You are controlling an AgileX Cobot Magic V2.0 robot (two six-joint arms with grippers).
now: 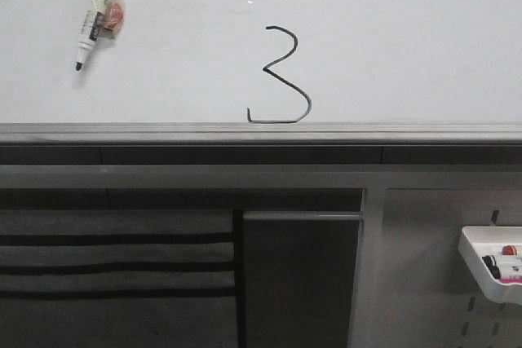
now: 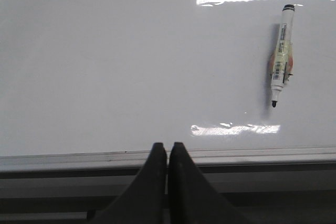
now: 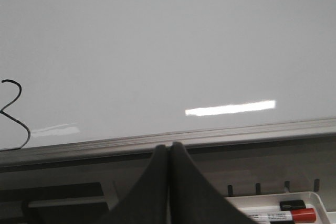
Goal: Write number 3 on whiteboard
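Observation:
A black hand-drawn number 3 [image 1: 281,75] stands on the glossy whiteboard [image 1: 391,46], just above its grey frame edge; part of it shows in the right wrist view [image 3: 13,114]. A white marker [image 1: 99,12] with a black tip lies on the board at the far left, also in the left wrist view [image 2: 280,56]. My left gripper [image 2: 167,146] is shut and empty, over the board's lower frame, apart from the marker. My right gripper [image 3: 168,146] is shut and empty, over the frame to the right of the digit. Neither gripper shows in the front view.
The grey frame edge [image 1: 261,132] runs across below the board. Under it is a grey pegboard panel [image 1: 424,266] with slots. A white tray [image 1: 493,266] at the lower right holds markers, one with a red cap [image 3: 302,215].

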